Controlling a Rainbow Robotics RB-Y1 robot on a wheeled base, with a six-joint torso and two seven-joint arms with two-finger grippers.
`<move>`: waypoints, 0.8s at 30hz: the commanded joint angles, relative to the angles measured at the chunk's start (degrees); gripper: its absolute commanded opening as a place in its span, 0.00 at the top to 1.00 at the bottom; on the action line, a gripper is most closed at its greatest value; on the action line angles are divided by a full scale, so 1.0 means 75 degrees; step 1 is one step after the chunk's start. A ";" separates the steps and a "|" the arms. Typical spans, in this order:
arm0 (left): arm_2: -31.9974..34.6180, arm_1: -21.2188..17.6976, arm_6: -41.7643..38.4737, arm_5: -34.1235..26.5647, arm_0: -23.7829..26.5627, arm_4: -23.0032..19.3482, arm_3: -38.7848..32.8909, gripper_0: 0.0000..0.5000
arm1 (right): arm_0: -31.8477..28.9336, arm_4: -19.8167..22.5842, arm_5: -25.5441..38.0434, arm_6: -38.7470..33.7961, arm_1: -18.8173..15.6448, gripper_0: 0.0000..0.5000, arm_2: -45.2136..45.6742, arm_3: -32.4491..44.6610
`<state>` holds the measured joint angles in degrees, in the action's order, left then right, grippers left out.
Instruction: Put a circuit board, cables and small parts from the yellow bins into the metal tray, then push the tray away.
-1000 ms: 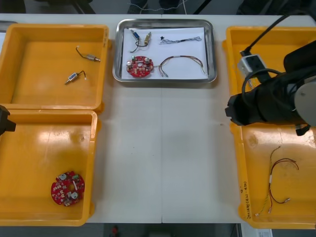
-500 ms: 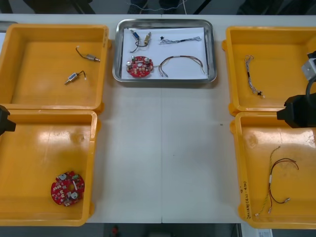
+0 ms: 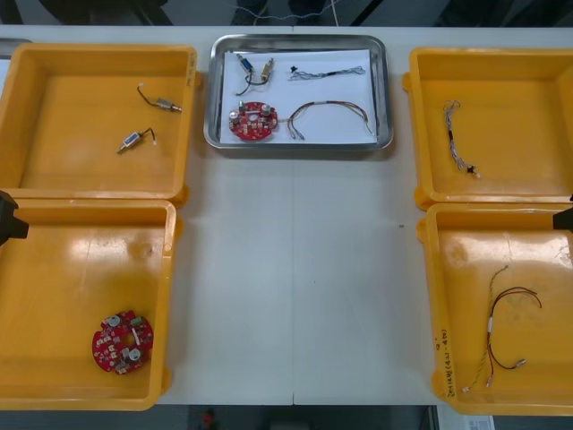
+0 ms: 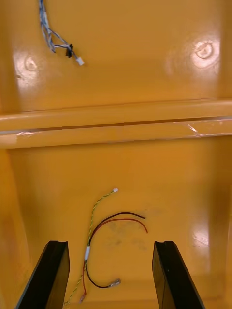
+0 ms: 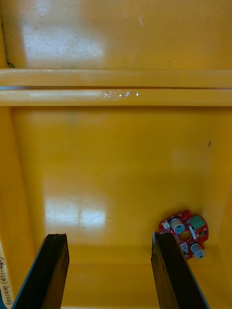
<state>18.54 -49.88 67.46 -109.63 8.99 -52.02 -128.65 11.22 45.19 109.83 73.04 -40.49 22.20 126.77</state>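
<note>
The metal tray [image 3: 385, 90], white inside, sits at the far middle of the table and holds a red circuit board [image 3: 253, 121], a red and yellow cable [image 3: 329, 114], a blue and white cable [image 3: 325, 73] and small metal parts [image 3: 255, 71]. My right gripper [image 4: 112, 275] hangs open over the near right bin [image 3: 537, 246], above another red and yellow cable [image 4: 104, 236]. My left gripper [image 5: 110, 273] is open over the near left bin [image 3: 72, 269], with a second circuit board [image 5: 186, 234] just past its finger.
The far left bin [image 3: 54, 72] holds two small metal parts [image 3: 148, 121]. The far right bin [image 3: 501, 72] holds a blue and white cable [image 3: 458, 136]. Bare table stretches between the bins in front of the tray.
My right arm has drawn back from over the right bins to the view's right edge, uncovering the far right bin and its cable. The left arm has stayed put.
</note>
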 commanded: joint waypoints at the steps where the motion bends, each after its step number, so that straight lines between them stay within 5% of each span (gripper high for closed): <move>1: 0.0224 -0.0322 0.0463 -0.0049 -0.0132 -0.0013 -0.0190 0.00 | -0.0090 -0.0049 0.0022 0.0222 -0.0449 0.00 0.0227 0.0043; 24: 0.0224 -0.0322 0.0463 -0.0049 -0.0132 -0.0013 -0.0190 0.00 | -0.0101 0.0385 0.0022 0.0105 -0.0543 0.00 0.0356 -0.0192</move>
<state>18.54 -49.88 67.46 -109.63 8.99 -52.02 -128.65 11.11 47.61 109.83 73.09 -42.38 23.19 124.71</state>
